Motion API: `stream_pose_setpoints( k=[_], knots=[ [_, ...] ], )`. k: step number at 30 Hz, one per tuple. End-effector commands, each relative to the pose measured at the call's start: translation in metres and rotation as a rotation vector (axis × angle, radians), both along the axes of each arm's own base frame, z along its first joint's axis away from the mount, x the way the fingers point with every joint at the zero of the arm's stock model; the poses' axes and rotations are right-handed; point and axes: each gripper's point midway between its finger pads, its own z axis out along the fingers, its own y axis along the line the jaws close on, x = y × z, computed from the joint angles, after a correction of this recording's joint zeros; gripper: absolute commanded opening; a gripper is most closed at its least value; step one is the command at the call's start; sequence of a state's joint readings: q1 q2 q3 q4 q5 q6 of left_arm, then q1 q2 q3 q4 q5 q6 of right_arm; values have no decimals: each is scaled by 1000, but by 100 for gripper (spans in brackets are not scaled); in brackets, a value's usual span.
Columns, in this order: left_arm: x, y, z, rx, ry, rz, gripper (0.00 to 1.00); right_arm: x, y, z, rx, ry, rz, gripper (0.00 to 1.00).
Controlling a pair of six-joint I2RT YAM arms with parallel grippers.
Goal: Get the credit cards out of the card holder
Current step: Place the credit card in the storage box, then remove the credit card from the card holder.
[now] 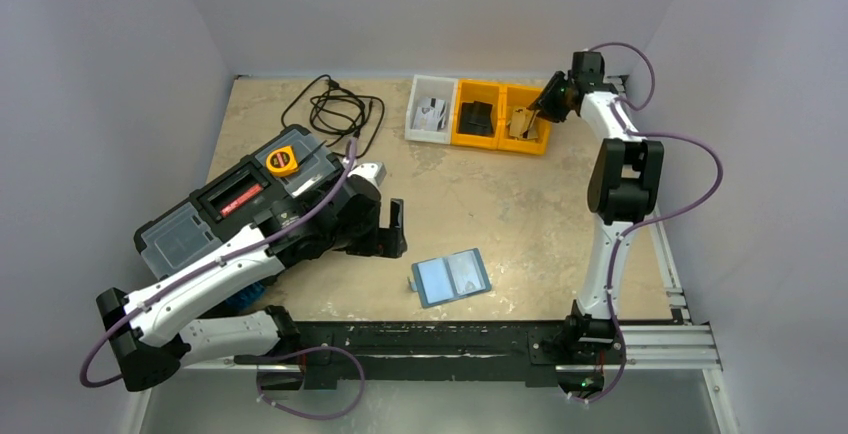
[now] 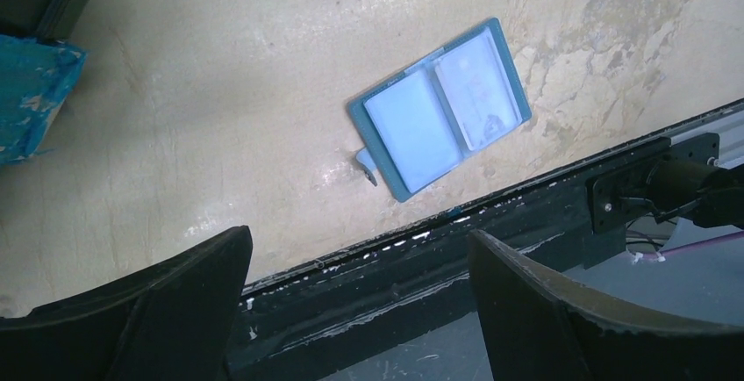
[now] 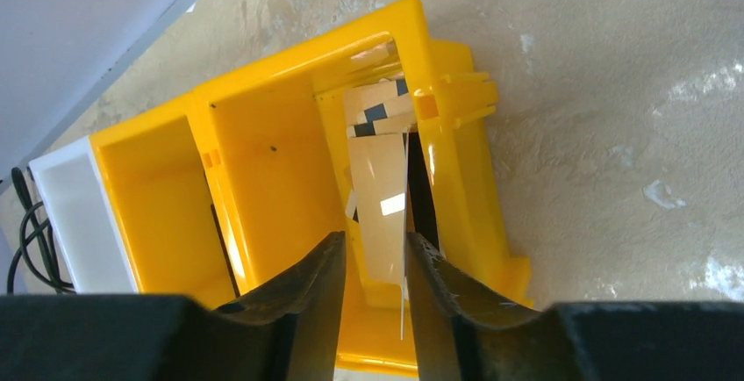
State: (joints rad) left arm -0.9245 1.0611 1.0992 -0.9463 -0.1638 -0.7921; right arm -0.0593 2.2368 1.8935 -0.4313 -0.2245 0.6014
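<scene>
Right wrist view: the right gripper (image 3: pixel 375 249) points down into the end yellow bin (image 3: pixel 465 179), its fingers a narrow gap apart, with a tan card (image 3: pixel 377 197) standing in the bin just beyond them; whether a finger touches it I cannot tell. The left gripper (image 2: pixel 360 311) hangs above the table (image 2: pixel 219 91) with its jaws spread wide, clamped on nothing. The card holder (image 2: pixel 439 109) lies open and flat on the table near it, clear pockets up, well apart from the yellow bin.
</scene>
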Motion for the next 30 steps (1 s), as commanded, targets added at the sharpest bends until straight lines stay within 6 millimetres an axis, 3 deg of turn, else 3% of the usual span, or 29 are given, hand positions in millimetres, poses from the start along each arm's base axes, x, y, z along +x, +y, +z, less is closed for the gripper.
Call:
stream_pose_setpoints(
  k=[1, 5, 9, 14, 20, 24, 30],
  knots=[
    [8, -17, -4, -34, -3, -25, 93, -3, 5, 62, -69, -85, -1, 38],
    [11, -28, -14, -14, 25, -51, 92, -18, -1, 76, -119, -70, -42, 51],
    [15, -45, -25, -4, 44, -83, 90, -37, -3, 91, -149, -63, -55, 53],
    [21, -74, -38, 62, 45, -138, 86, -81, 8, 105, -96, -101, -52, 55],
    [19, -116, -61, 167, 33, -236, 80, -151, 16, 89, -45, -106, -42, 53],
    [11, -147, -79, 200, 40, -302, 75, -197, 34, 73, -35, -92, 4, 52],
    [4, -184, -99, 223, 45, -360, 67, -247, 46, 49, 20, -65, 40, 48]
  ],
)
